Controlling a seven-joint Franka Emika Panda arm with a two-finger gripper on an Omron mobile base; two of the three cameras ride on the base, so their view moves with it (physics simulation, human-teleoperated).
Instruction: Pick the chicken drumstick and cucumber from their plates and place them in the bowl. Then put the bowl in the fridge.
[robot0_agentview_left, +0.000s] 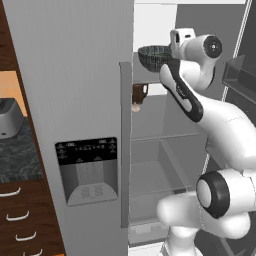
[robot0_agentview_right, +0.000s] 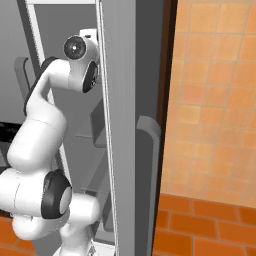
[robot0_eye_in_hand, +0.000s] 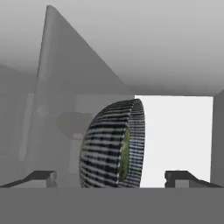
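The dark grey textured bowl (robot0_agentview_left: 154, 56) sits on an upper shelf inside the open fridge (robot0_agentview_left: 165, 135). In the hand view the bowl (robot0_eye_in_hand: 109, 151) appears rolled on its side, and a sliver of the green cucumber (robot0_eye_in_hand: 126, 151) shows past its rim. My gripper (robot0_eye_in_hand: 111, 177) is open. Its fingertips (robot0_eye_in_hand: 43, 177) stand wide on either side of the bowl, apart from it. The robot's hand (robot0_agentview_left: 182, 39) is just right of the bowl. The chicken drumstick is hidden. The plates are out of view.
The fridge's left door with its black dispenser panel (robot0_agentview_left: 87, 170) and long handle (robot0_agentview_left: 125, 145) stands close to the arm. A dark mug (robot0_agentview_left: 139, 93) sits on the shelf below the bowl. The right door (robot0_agentview_right: 122, 125) stands open beside an orange tiled wall (robot0_agentview_right: 215, 100). Wooden drawers (robot0_agentview_left: 20, 220) are at left.
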